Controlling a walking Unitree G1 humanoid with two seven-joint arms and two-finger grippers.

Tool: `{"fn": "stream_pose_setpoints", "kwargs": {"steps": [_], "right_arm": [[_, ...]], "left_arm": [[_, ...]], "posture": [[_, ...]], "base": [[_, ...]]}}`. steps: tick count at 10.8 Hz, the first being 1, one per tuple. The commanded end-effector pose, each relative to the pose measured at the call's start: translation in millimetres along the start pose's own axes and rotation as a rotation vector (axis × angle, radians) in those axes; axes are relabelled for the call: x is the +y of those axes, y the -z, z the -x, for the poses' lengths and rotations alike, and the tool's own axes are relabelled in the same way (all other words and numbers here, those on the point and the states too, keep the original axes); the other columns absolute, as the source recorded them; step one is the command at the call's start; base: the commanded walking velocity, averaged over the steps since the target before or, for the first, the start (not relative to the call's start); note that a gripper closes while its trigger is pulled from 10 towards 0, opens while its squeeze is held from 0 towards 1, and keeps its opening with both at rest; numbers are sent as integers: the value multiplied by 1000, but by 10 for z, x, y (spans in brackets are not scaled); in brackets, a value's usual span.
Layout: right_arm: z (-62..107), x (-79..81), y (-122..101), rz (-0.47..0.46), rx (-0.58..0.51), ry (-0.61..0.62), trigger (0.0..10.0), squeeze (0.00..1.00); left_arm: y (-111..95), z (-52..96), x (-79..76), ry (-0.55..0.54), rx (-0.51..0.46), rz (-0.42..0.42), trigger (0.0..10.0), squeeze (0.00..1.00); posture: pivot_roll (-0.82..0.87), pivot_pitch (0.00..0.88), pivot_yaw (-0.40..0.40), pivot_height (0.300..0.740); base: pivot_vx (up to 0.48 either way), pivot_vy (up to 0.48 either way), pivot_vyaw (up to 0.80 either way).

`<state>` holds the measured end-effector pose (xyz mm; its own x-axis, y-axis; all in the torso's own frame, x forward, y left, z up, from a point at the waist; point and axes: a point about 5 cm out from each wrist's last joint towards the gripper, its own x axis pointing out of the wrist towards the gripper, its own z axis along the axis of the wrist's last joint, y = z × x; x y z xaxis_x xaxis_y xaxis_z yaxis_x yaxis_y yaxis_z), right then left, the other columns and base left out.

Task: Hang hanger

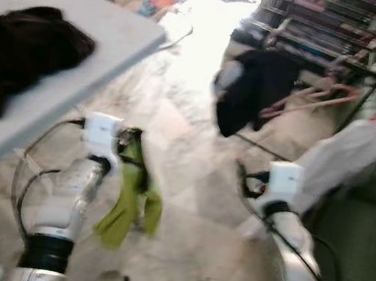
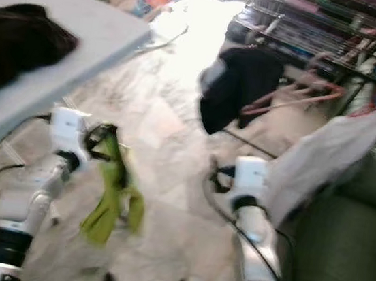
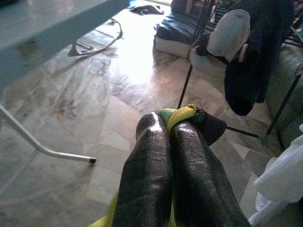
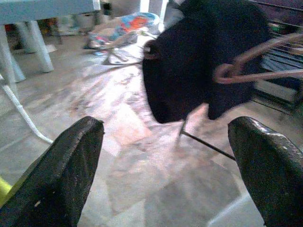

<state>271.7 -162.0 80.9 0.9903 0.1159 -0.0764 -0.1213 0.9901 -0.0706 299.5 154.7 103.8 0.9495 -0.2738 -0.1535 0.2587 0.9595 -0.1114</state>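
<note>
My left gripper (image 1: 131,144) is shut on a yellow-green garment (image 1: 129,202) that hangs limp from it above the floor. In the left wrist view the fingers (image 3: 189,156) pinch the green-yellow fabric (image 3: 182,112) at their tips. My right gripper (image 1: 244,177) is open with nothing between its fingers (image 4: 66,165). Ahead of it a dark garment (image 4: 199,56) hangs from the drying rack (image 1: 339,29), with pink hangers (image 1: 310,97) beside it. A pink hanger (image 4: 246,64) hangs some way beyond the right fingertips.
A white table (image 1: 93,19) with dark clothes (image 1: 21,45) on it stands at the left. A green sofa (image 1: 360,244) with a white cloth (image 1: 350,160) draped over it is at the right. Marble floor (image 1: 180,146) lies between them.
</note>
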Motion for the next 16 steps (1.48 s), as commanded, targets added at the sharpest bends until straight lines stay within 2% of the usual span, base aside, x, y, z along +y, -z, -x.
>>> {"fn": "stream_pose_setpoints", "kwargs": {"steps": [1,2,3,4,5,6,8,9,10,11,12,13,16], "right_arm": [[38,-95,11,15,11,32,10000,0],[56,-106,34,-10,24,55,10000,0],[87,-137,72,1,51,83,10000,0],[126,-172,88,14,53,114,10000,0],[170,-230,130,64,65,146,10000,0],[179,-236,110,63,50,147,10000,0],[126,-248,-1,68,13,157,10000,0],[107,-273,-11,114,17,167,10000,0],[88,-295,-37,66,3,159,10000,0],[87,-271,-39,78,-10,124,10000,0],[91,-273,-10,64,11,141,10000,0],[92,-273,13,39,30,149,10000,0],[87,-226,18,39,28,116,10000,0]], "left_arm": [[-32,-14,-107,20,-33,-15,10000,0],[7,38,-94,5,-47,-33,10000,0],[101,85,-76,6,2,-2,10000,0],[145,140,-42,3,1,-18,10000,0],[171,205,47,-41,-6,-57,10000,0],[181,271,101,-40,-35,-163,10000,0],[151,282,144,-14,-63,-172,10000,0],[136,277,151,-19,-64,-205,10000,0],[192,267,112,-16,-48,-154,10000,0],[260,298,48,31,-18,-55,10000,0],[247,334,32,45,-47,-110,10000,0],[265,345,33,29,-41,-97,10000,0],[216,327,68,57,-58,-57,10000,0]], "posture": [[-71,77,-9,740],[-73,75,-3,740],[-74,74,0,740],[-76,73,-1,740],[-76,71,-4,740],[-76,67,-12,740],[-74,73,-7,740],[-75,75,-6,740],[-71,77,-8,740],[-66,78,-9,740],[-66,77,-9,740],[-67,79,-11,740],[-70,81,-15,740]], "base": [[0,480,0],[0,0,0],[0,0,0],[0,0,0],[0,0,0],[0,0,0],[0,0,0],[0,0,0],[0,0,0],[0,0,0],[0,0,0],[0,0,-800],[0,0,-800]]}}
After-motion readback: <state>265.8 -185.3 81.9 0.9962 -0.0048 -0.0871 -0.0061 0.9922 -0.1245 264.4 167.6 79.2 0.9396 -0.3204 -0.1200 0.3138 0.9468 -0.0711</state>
